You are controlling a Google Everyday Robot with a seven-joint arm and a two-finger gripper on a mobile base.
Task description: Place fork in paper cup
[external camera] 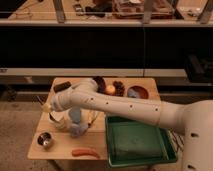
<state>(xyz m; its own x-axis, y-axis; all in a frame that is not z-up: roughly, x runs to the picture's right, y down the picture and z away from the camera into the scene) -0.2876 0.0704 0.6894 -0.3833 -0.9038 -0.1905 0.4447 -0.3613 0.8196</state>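
The gripper (54,107), clenched, is seen above the paper cup (59,121), just left of the blue-grey cup (76,123). The fork cannot be made out. The green tray (137,142) is seen right of it.

- The gripper (51,106) hangs over the wooden table (60,150)'s left side, above the white paper cup (58,122).
- The small steel cup (45,140) sits front left.
- The orange sausage-shaped thing (85,152) lies before the blue-grey cup (76,129).
- The green tray (140,145) lies right.
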